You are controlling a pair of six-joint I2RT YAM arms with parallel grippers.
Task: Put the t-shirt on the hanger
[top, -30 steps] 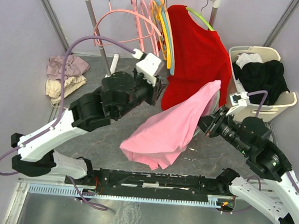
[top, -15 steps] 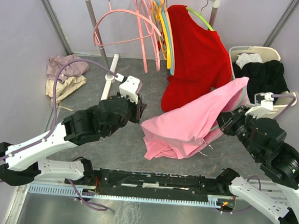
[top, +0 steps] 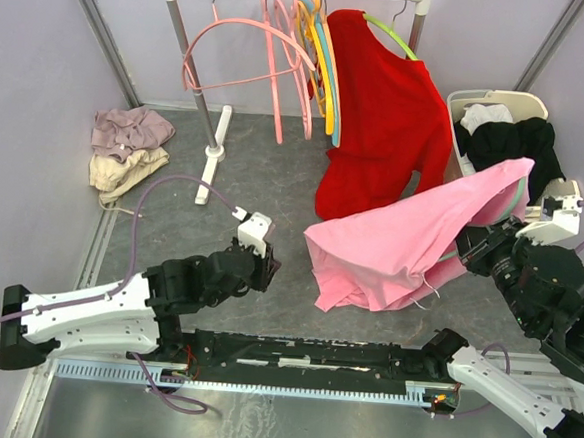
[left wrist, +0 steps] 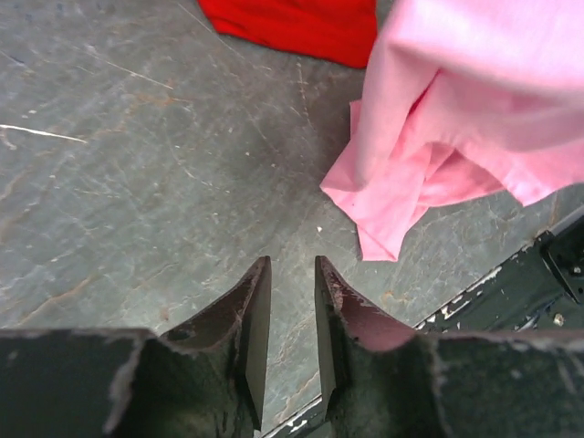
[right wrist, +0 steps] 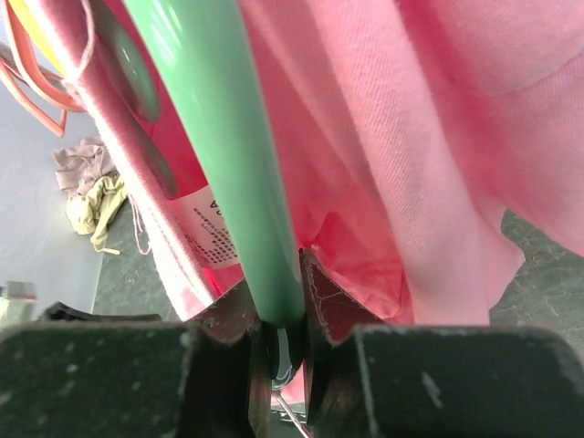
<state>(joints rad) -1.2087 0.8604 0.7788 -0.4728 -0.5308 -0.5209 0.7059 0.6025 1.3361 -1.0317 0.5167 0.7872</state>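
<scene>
Right end effector (right wrist: 278, 338) pinches the hanger (right wrist: 228, 137) bar, with the t-shirt (top: 410, 247) draped over it and its hem low over the table (left wrist: 119, 182). Left end effector (left wrist: 292, 328) is narrowly parted and empty. Risk: if you tilt the hanger, the loose shirt likely slides off.

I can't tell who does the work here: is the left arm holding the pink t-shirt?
No, the left arm's fingers are empty above the floor, apart from the pink t-shirt.
</scene>
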